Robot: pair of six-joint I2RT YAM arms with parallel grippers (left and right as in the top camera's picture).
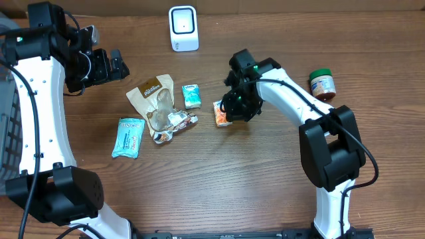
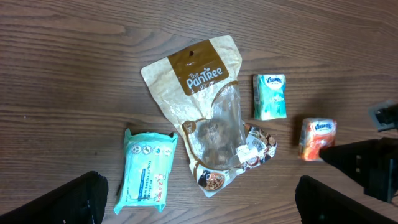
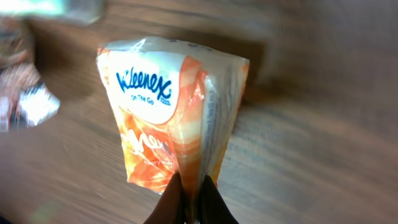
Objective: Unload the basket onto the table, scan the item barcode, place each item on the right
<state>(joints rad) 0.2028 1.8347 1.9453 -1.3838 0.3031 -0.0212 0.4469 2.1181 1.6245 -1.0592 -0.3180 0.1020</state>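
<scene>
Right hand (image 3: 191, 200): dark fingers drawn tight together, pinching the lower edge seam of the orange tissue pack (image 3: 165, 106). Its wrist view alone gives the pack's detail: soft glossy film, crinkled, orange and white, with a white oval label printed "Kleenex On The Go". Whether the pack rests on the counter (image 1: 219, 179) or hangs just above it cannot be told. The overhead view alone places it near the counter's middle, right of the other packets and well forward of the white box-shaped scanner (image 1: 183, 28) at the far edge. Same view only: a squat jar (image 1: 322, 84) with a green lid, off to the right. Left hand (image 1: 118, 66): fingers spread wide, holding nothing, raised at the far left. Its wrist view gives the legible print: a tan, flat pouch (image 2: 205, 106) marked "The PanTree" with a clear window and a crumpled, printed bottom end; a small teal tissue pack (image 2: 270, 96); a teal, pillow-shaped wipes packet (image 2: 146, 168). Counter: brown wood grain, matte.
</scene>
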